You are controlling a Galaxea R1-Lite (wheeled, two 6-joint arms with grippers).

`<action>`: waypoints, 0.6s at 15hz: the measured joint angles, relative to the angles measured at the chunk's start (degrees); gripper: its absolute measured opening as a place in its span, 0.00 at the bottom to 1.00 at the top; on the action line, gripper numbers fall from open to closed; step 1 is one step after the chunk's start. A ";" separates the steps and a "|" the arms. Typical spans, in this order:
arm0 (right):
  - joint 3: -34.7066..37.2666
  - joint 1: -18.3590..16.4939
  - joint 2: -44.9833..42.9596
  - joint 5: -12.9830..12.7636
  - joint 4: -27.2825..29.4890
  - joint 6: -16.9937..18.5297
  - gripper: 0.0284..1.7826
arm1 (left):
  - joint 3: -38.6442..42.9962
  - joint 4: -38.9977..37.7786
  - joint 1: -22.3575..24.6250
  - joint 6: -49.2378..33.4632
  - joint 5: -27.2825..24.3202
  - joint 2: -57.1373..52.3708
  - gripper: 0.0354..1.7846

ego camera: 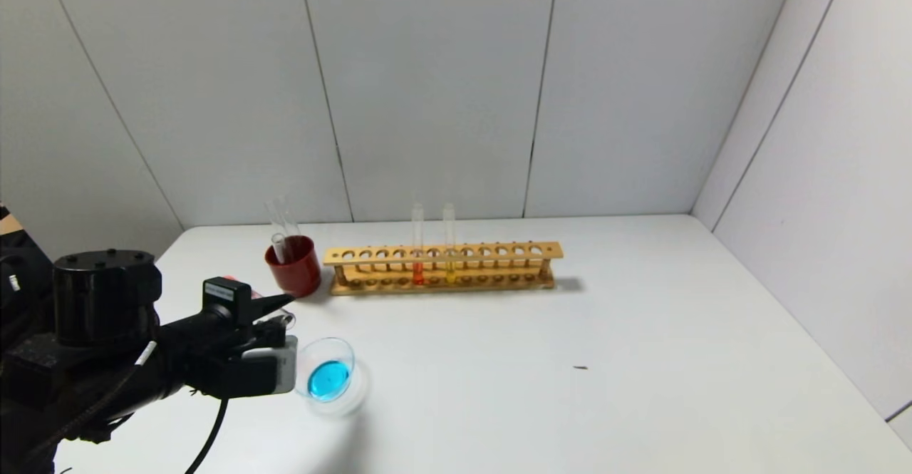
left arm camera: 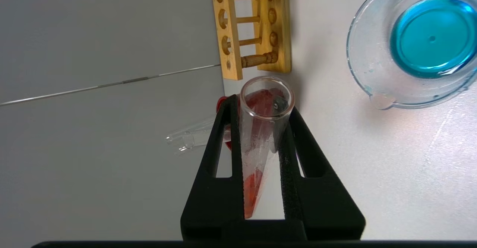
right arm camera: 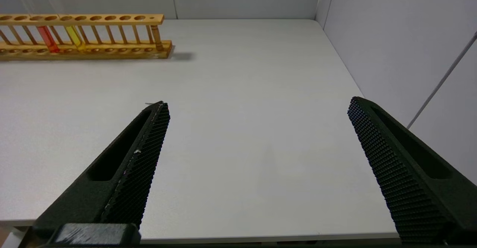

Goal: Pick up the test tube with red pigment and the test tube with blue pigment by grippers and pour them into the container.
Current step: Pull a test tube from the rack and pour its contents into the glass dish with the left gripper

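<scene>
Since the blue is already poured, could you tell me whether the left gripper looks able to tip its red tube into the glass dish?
Probably yes: the left gripper grips the red tube, and the dish sits close by with nothing between them.

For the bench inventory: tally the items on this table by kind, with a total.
Test tubes: 6 (red tube and yellow tube in wooden rack, three clear tubes in red cup, test tube with red pigment in left hand)
Glass dish: 1
Red cup: 1
Wooden rack: 1
Total: 9

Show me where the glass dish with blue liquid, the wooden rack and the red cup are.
glass dish (ego camera: 305, 360), head view, bare clear wall.
wooden rack (ego camera: 548, 250), head view, top rail's right end.
red cup (ego camera: 299, 274), head view, outer side.
</scene>
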 joint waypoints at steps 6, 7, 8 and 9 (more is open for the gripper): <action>0.00 0.00 0.00 0.00 0.00 0.00 0.98 | -3.97 -3.96 0.09 6.14 -0.41 5.90 0.16; 0.00 0.00 0.00 0.00 0.00 -0.02 0.98 | -3.91 -3.96 0.06 6.97 -0.50 6.23 0.16; 0.00 0.00 0.00 0.02 0.00 0.00 0.98 | -3.69 -3.85 0.13 7.94 -1.35 6.42 0.16; 0.00 0.00 0.00 0.02 0.00 0.00 0.98 | -3.56 -3.75 0.30 8.98 -2.68 6.50 0.16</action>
